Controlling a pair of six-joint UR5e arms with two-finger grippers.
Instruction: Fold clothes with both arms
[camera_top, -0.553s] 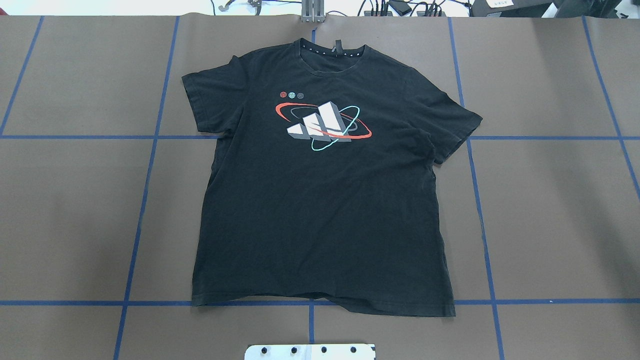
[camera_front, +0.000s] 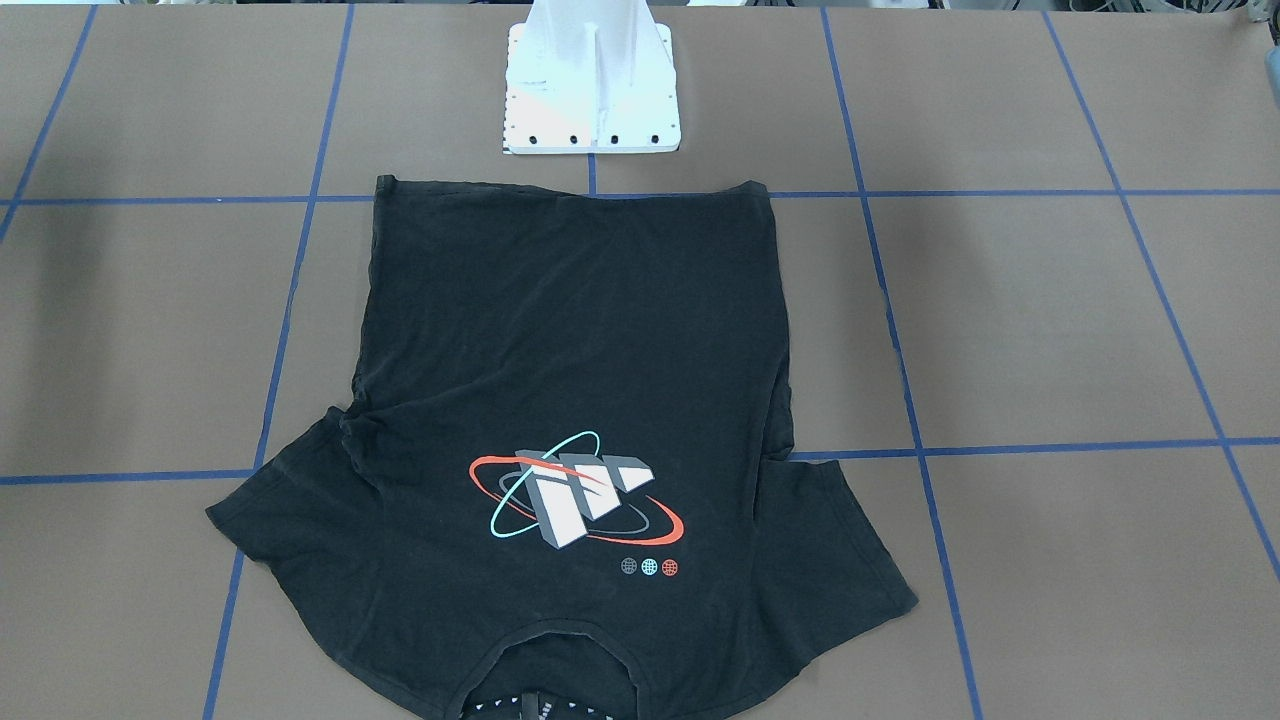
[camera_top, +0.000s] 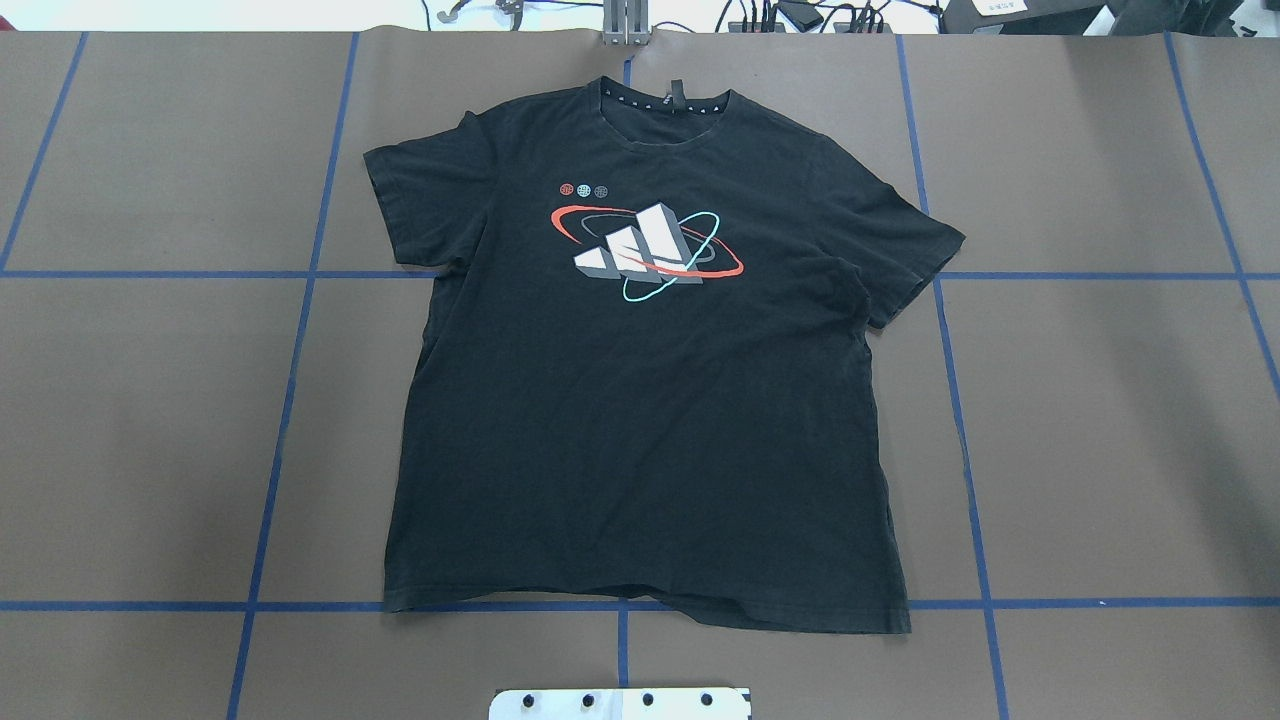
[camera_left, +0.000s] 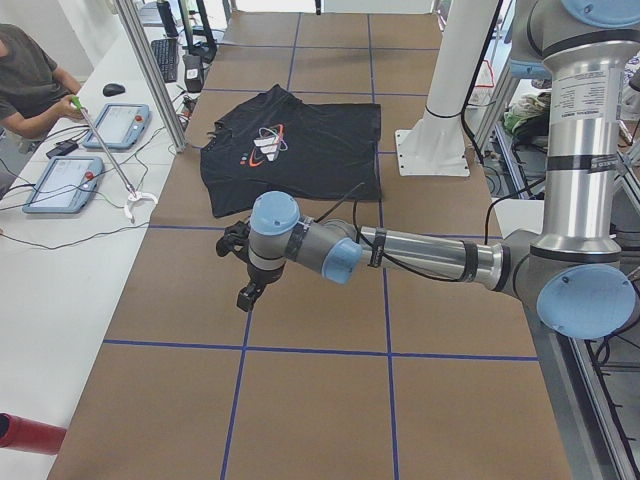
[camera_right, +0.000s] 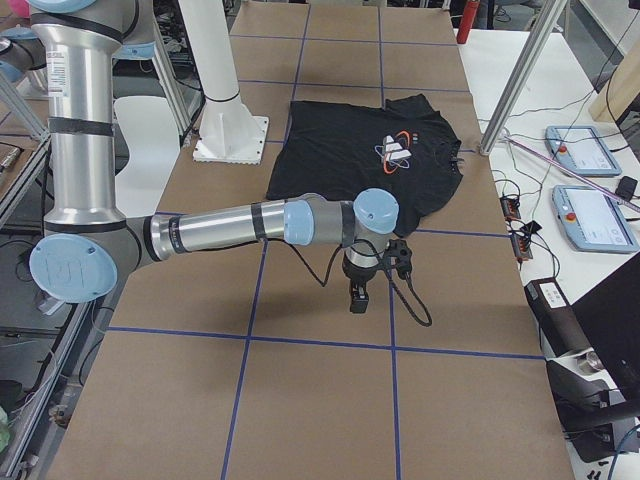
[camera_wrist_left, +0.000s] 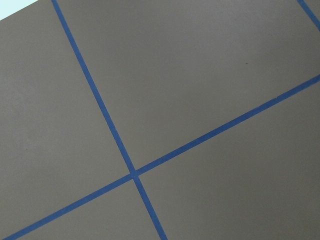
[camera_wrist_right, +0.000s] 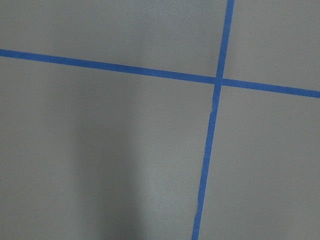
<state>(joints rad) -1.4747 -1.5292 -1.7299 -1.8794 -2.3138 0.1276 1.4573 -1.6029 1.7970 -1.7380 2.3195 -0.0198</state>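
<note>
Plainly, the black t-shirt (camera_top: 640, 400) lies spread flat and face up in the middle of the bench (camera_top: 1100, 420). Its collar (camera_top: 665, 100) is close to the far edge. Its hem (camera_top: 640, 605) sits along a blue tape line (camera_top: 150, 606) just short of the white base (camera_front: 592, 80) at the near edge. Both short sleeves are laid out to the sides, and the orange, teal and white print (camera_top: 645, 250) shows in full on the chest. A few creases gather under the sleeve on the robot's right.

The left arm (camera_left: 420, 255) reaches out low over the bench toward its left end. The left hand (camera_left: 244, 298) hangs pointing down over bare brown surface, well apart from the shirt. The right arm (camera_right: 230, 225) mirrors it toward the right end, with the right hand (camera_right: 357, 302) likewise pointing down above bare bench. Only the side cameras show the hands, so I cannot tell whether either is spread or pressed together. Both wrist cameras show nothing but brown surface and crossing blue tape.

Beyond the far side of the bench, a person (camera_left: 30, 75) sits at a white table.
</note>
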